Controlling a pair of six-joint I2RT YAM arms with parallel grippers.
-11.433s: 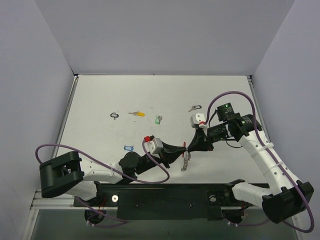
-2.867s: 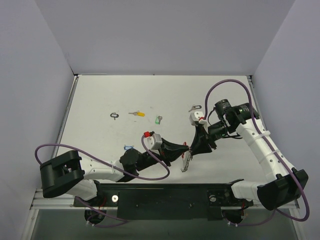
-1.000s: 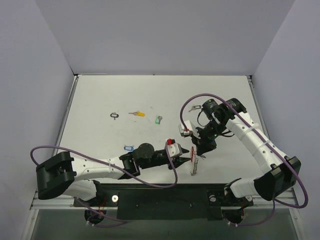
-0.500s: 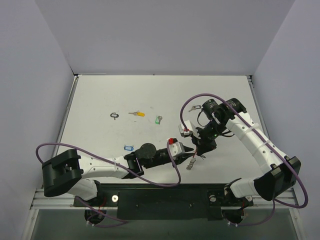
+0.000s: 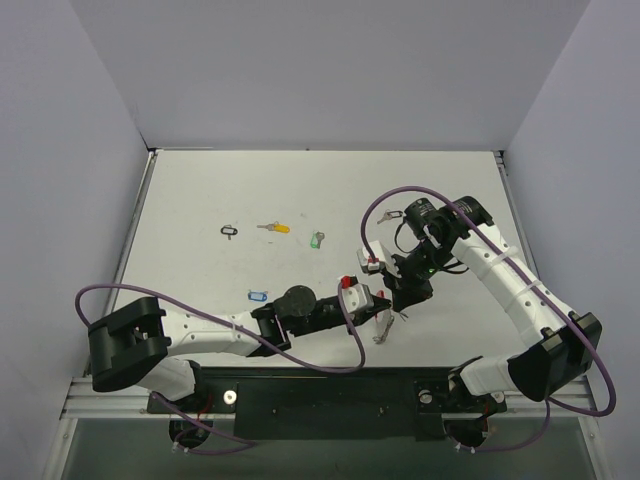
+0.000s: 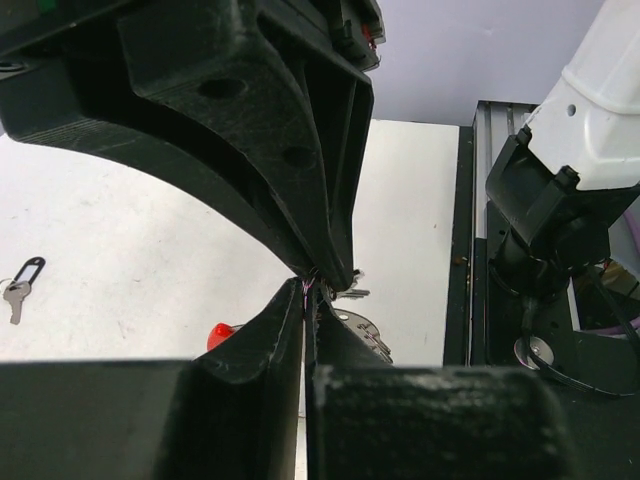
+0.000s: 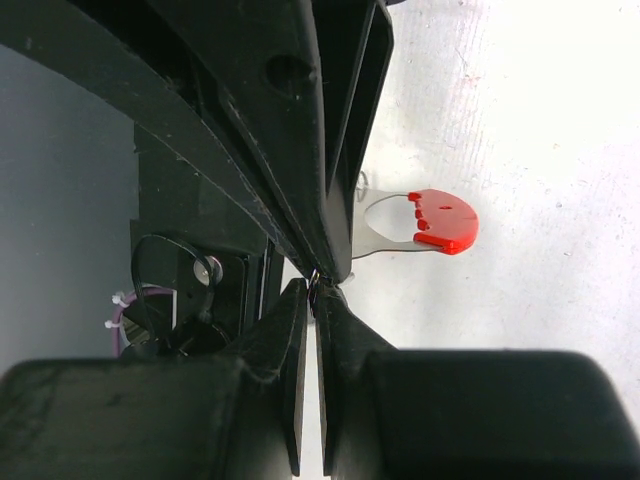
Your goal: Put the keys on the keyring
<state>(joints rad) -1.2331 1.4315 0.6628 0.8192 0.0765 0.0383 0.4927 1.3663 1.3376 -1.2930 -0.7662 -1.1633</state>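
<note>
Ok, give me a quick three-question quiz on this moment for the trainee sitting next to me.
1. True or false: the yellow-tagged key is already on the keyring.
2. Pick one. The left arm's jaws are: A) wide open, B) closed to a thin slit, C) out of view.
3. Short answer: which loose key lies nearest the left arm?

Key: 1) False, it lies loose on the table. 2) B. 3) The blue-tagged key.
</note>
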